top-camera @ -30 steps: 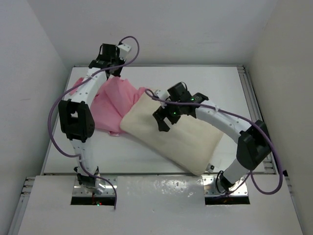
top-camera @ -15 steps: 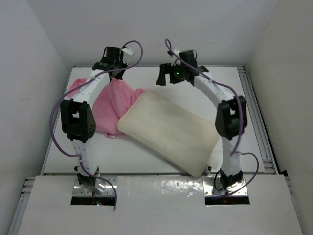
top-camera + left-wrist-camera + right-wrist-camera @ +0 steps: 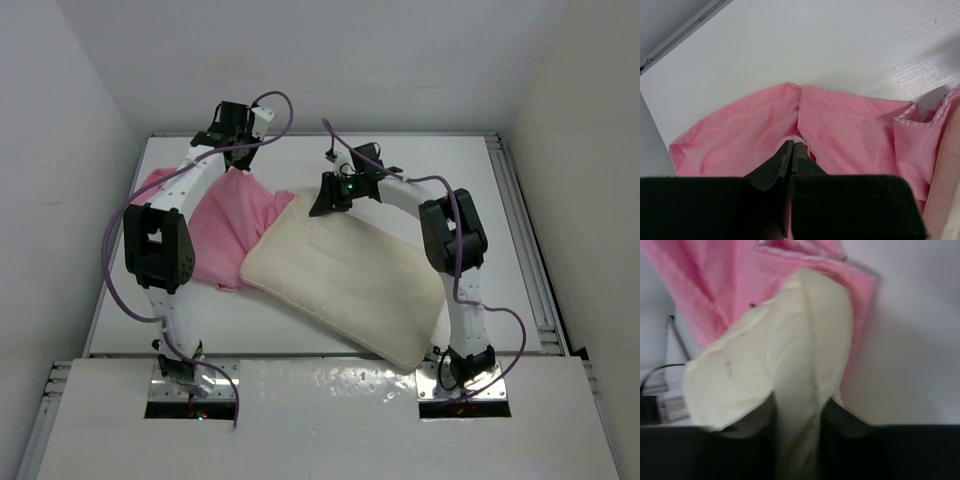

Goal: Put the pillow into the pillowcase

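Note:
The cream-white pillow (image 3: 350, 275) lies slantwise across the middle of the table, its far-left corner overlapping the pink pillowcase (image 3: 235, 215). At the back left my left gripper (image 3: 237, 155) is shut on a fold of the pillowcase and holds it lifted off the table. In the left wrist view the closed fingertips (image 3: 792, 146) pinch the pillowcase's (image 3: 850, 120) hem. My right gripper (image 3: 322, 203) is at the pillow's far edge. In the blurred right wrist view it (image 3: 797, 410) is shut on a pinched ridge of the pillow (image 3: 790, 340), with the pillowcase (image 3: 715, 285) just beyond.
The white table (image 3: 470, 170) is boxed in by walls at the back and both sides. A metal rail (image 3: 520, 230) runs along its right edge. Purple cables loop over both arms. The pillow's near corner reaches close to the right arm's base.
My right arm lifted off the pillow's middle, swung to the back, then came down on the pillow's far edge and closed on it. The left arm barely moved.

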Controlling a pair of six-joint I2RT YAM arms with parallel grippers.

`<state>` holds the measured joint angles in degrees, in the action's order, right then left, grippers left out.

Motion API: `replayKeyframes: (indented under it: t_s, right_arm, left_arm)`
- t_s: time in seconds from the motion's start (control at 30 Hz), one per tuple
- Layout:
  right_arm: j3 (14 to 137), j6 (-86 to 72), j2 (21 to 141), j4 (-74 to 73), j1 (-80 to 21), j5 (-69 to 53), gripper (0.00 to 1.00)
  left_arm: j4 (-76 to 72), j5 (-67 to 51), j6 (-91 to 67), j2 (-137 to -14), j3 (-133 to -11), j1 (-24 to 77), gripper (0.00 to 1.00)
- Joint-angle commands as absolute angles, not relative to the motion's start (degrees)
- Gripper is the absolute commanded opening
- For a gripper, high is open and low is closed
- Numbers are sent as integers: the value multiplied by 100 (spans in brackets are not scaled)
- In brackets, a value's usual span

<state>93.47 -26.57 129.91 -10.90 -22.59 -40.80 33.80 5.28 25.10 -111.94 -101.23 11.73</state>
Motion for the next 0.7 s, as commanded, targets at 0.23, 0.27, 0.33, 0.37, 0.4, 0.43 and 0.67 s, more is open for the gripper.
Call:
replayKeyframes:
  t_s: [0.23, 0.27, 0.33, 0.37, 0.4, 0.43, 0.67]
  right_arm:
    - [8412, -925, 10927, -1784, -2531, -3701, 0]
    - [8333, -749, 10438, -1828, -2670, -3517, 0]
    - [8165, -396, 9978, -1933, -2864, -3367, 0]
    - [8052, -291, 9567, -1881, -2909, -3271, 0]
    - [7990, -168, 9397, -1803, -2944, -3235, 0]
    - [7920, -115, 9256, -1715, -3014, -3191, 0]
    - [7928, -61, 8974, -2047, -2682, -3410, 0]
  left_arm:
    - [3453, 274, 2566, -10986, -10774, 1327, 0]
    - [3532, 90, 2601, -11004, -10932, 1353, 0]
    - [3856, -552, 2672, -11074, -11442, 1494, 0]
    - [3989, -937, 2802, -11100, -11600, 1581, 0]
    - [4121, -1106, 2882, -11135, -11915, 1791, 0]
    - [4418, -1351, 2987, -11162, -12040, 1880, 0]
    - [4940, -3831, 3068, -11215, -12604, 2127, 0]
